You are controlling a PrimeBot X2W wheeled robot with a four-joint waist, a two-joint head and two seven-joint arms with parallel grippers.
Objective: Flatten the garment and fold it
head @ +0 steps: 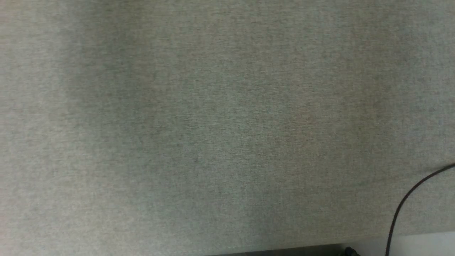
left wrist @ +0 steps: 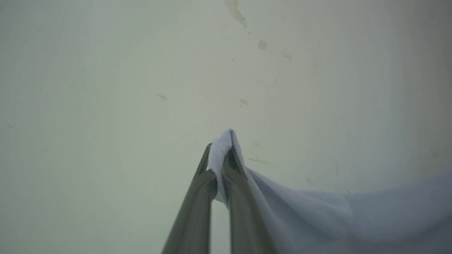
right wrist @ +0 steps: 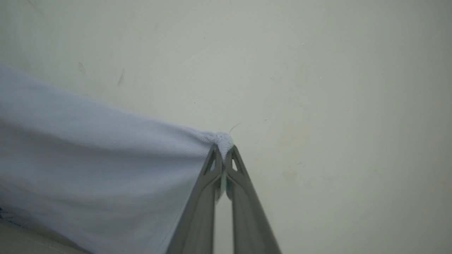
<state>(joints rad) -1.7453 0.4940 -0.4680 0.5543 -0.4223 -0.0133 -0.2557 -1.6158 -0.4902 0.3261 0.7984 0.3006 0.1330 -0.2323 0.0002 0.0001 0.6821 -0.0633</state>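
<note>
Light blue garment strung between the 2 hands, long axis hand to hand, sagging slightly. Left hand clamped on 1 bunched pinch of its edge, right hand clamped on another; neither nearer. My guess at the next move: lower evenly onto grey tabletop, under tension.

- No text, label, brand, number or sign can be read.
- Visible stretch of the garment: plain light blue knit, no legible print.
- The grey woven surface: unmarked.
</note>
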